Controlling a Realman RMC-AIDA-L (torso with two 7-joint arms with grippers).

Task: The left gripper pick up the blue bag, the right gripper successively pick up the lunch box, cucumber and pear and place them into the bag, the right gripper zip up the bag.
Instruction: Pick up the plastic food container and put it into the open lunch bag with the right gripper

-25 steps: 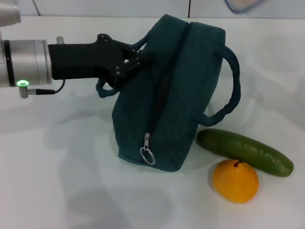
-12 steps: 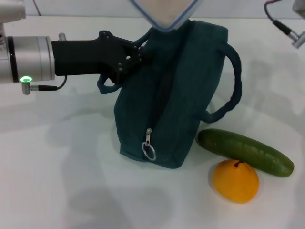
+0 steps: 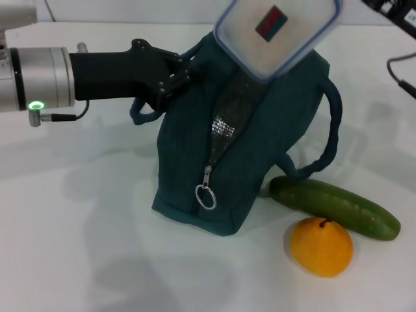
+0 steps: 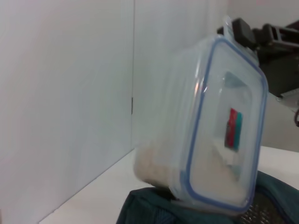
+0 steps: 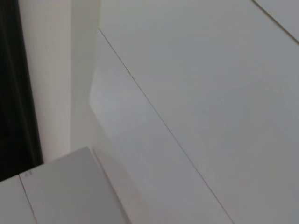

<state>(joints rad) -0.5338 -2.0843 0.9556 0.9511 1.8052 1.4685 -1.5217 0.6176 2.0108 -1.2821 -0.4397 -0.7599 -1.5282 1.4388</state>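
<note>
The blue bag (image 3: 260, 149) stands on the white table with its zipper open, and silver foil lining (image 3: 227, 110) shows in the gap. My left gripper (image 3: 170, 81) is shut on the cloth of the bag's left side and holds that side up. The lunch box (image 3: 276, 32), clear with a pale blue rim and a red label, hangs tilted just above the bag's opening. My right gripper (image 4: 242, 31) holds the lunch box (image 4: 219, 126) by its far end; only a black part of that arm shows at the head view's top right. The cucumber (image 3: 335, 208) and the pear (image 3: 320, 247) lie right of the bag.
The zipper's silver ring pull (image 3: 206, 196) hangs at the bag's near end. The bag's right handle (image 3: 328, 130) loops out above the cucumber. White table (image 3: 78, 247) stretches in front and to the left of the bag.
The lunch box has come down and to the right over the bag's opening. The bag's mouth has spread wider, baring the foil lining. The left gripper has kept its hold.
</note>
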